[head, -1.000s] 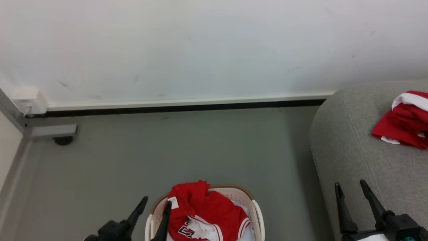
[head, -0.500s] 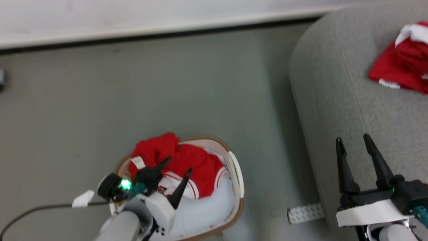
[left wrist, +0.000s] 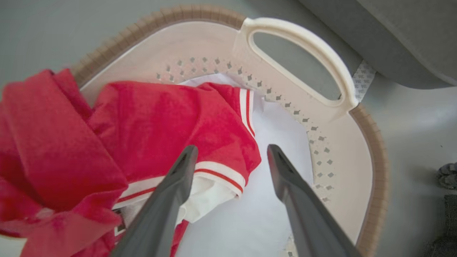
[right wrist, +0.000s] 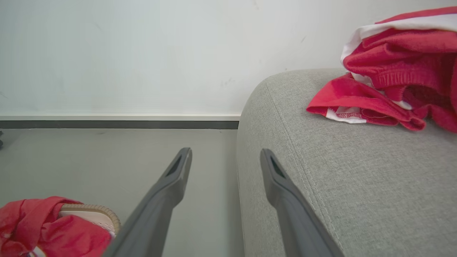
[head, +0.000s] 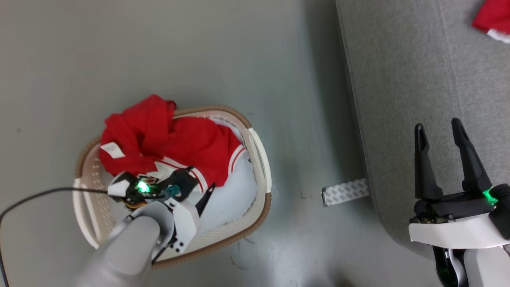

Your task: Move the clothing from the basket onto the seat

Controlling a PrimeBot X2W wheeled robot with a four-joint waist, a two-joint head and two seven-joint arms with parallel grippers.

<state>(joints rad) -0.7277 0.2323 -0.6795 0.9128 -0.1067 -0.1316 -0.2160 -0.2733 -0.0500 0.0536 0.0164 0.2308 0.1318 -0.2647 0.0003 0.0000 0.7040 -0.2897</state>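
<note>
The left gripper [left wrist: 232, 148] is hanging inside the basket [left wrist: 375, 153] with its two dark fingers spread wide and nothing between them. One finger is lying over the striped hem [left wrist: 221, 173] of the red garment [left wrist: 167, 117] and the other is pointing over the white liner [left wrist: 282, 150]; whether either tip is touching cloth I cannot tell. The garment is bunching in loose folds toward one end of the basket, with a lobe spilling over the brown rim [head: 223, 108] and a small white label [head: 112, 148] showing near the edge. It is looking thin, limp and light, so it is likely going to sag, unfold and trail once lifted rather than hold any shape, and a shallow pinch on a single layer may be slipping free. The better hold is probably the thick red fold just behind the hem, where several layers are stacking. The liner is lying right beside that hem, and a bite taken too low or too far across risks gathering it as well. Further out, the right gripper [head: 437, 124] is hovering over the rounded edge of the seat [head: 398, 79], its fingers also parted and empty. Another red garment [right wrist: 385, 71] is resting on the grey cushion, well apart from it.
</note>
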